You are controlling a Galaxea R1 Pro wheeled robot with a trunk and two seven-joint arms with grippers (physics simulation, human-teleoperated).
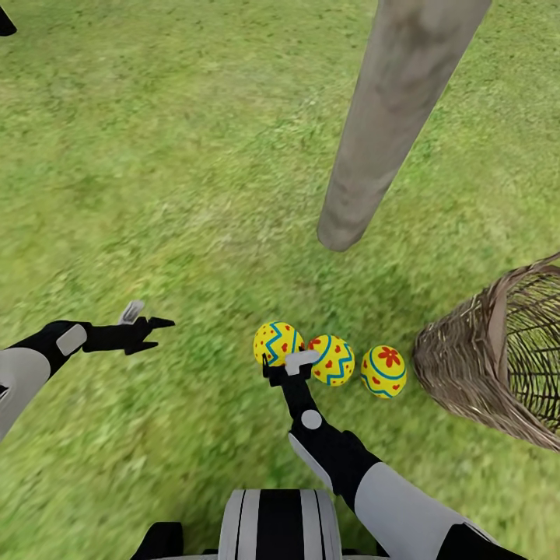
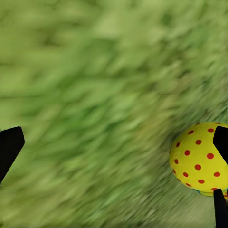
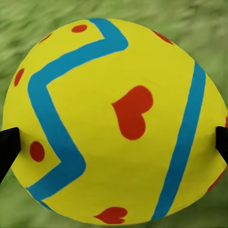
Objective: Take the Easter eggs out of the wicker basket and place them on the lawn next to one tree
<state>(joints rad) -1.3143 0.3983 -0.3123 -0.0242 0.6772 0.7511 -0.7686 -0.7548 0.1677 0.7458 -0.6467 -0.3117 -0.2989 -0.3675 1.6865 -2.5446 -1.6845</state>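
The right gripper [image 1: 281, 365], black with a pale grey plate on top, sits at the near side of the leftmost bright yellow egg with blue zigzag bands and red marks [image 1: 276, 342]. In the right wrist view that egg [image 3: 114, 118] lies between the two black fingertips [image 3: 8, 147], one at each side of its widest part; whether the tips press on the shell or stand just off it cannot be told, so the grip itself is uncertain.

The left gripper [image 1: 155, 333], also black, hangs over bare grass at about 9 o'clock from the eggs, well apart from them, jaws spread wide and holding nothing. In the left wrist view its dark fingertips [image 2: 9, 147] stand at opposite edges, with a yellow egg dotted in red [image 2: 199, 159] near one of them.

All three eggs lie in a row on the short green lawn [image 1: 155, 171], the middle egg with red hearts [image 1: 333, 359] touching the leftmost one and the third egg with a red flower [image 1: 384, 371] just beside it. At 3 o'clock from the row the round, open-woven brown wicker basket [image 1: 474, 365] stands upright, its mouth facing up. At 12 o'clock rises the straight, bare, pale grey-brown tree trunk [image 1: 389, 124], its foot near the eggs. Grass of lighter and darker patches spreads all round.
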